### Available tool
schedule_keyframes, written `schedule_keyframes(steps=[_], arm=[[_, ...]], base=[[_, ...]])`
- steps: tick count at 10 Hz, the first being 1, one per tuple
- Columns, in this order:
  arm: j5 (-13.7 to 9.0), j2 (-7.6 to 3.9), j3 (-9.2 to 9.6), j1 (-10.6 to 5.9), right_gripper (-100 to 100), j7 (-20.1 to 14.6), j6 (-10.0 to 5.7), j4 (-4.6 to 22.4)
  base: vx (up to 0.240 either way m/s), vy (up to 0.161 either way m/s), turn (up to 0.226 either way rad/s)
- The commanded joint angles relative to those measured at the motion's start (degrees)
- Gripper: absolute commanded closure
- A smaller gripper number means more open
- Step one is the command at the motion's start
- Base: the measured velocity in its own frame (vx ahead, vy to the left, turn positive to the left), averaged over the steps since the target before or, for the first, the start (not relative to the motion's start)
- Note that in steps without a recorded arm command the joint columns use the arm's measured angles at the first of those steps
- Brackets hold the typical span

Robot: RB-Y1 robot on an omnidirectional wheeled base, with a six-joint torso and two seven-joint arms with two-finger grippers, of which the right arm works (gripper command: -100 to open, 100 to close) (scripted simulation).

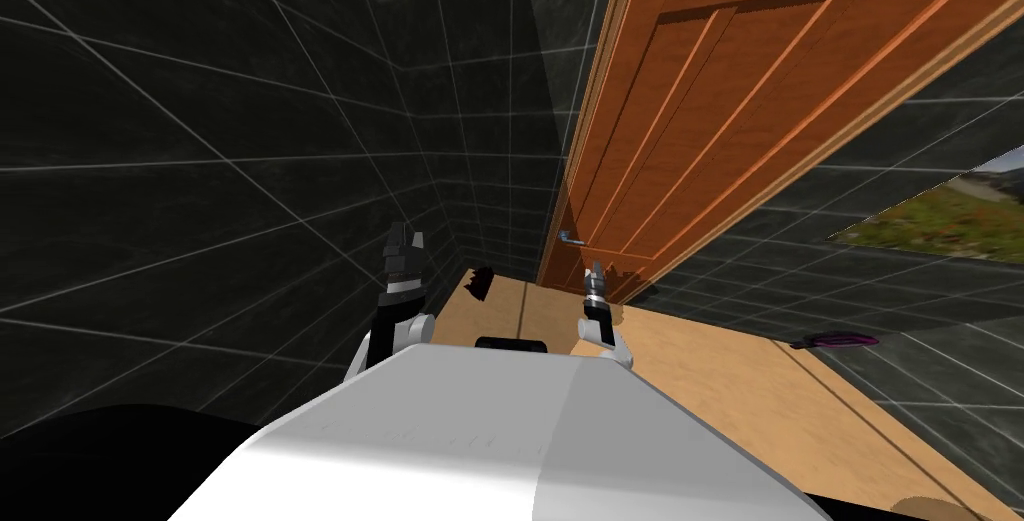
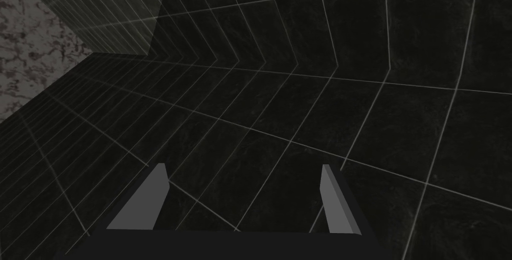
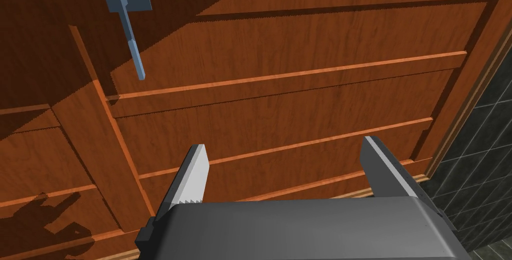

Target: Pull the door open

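While the right claw (image 3: 284,144) hangs wide open before the brown wooden door (image 3: 310,32), its blue-grey lever handle (image 3: 131,42) sits apart, higher and to the claw's left. The left claw (image 2: 243,166), raised alongside, is also wide.

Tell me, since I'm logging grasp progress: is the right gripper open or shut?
Open: the right gripper has fingers wide apart, nothing between them; the door handle sits untouched.

Tan floor (image 1: 720,385): small dark object (image 1: 480,283) near corner; purple-black object (image 1: 838,341) at floor's edge.
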Motion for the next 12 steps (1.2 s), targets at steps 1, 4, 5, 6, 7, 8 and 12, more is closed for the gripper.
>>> schedule_keyframes(steps=[1, 4, 5, 6, 7, 8, 12], arm=[[-0.18, -0.19, -0.59, -1.13, -100, -0.13, -0.59, 2.86], [-0.47, -0.45, -1.55, -2.91, -100, -0.29, -1.27, 8.06], [-0.62, -0.58, -2.02, -3.8, -100, -0.38, -1.61, 9.84], [-0.76, -0.7, -2.48, -4.64, -100, -0.45, -1.93, 12.1], [-0.89, -0.81, -2.91, -5.44, -100, -0.53, -2.24, 14.03], [-1.03, -0.92, -3.34, -6.25, -100, -0.6, -2.55, 16.27], [-1.39, -1.22, -4.53, -8.47, -100, -0.81, -3.4, 22.47]], base=[[0.051, -0.026, 0.089], [0.065, -0.038, 0.106], [0.048, -0.029, 0.074], [0.068, -0.039, 0.109], [0.078, -0.045, 0.186], [0.083, -0.06, 0.116], [0.057, -0.035, 0.079]])
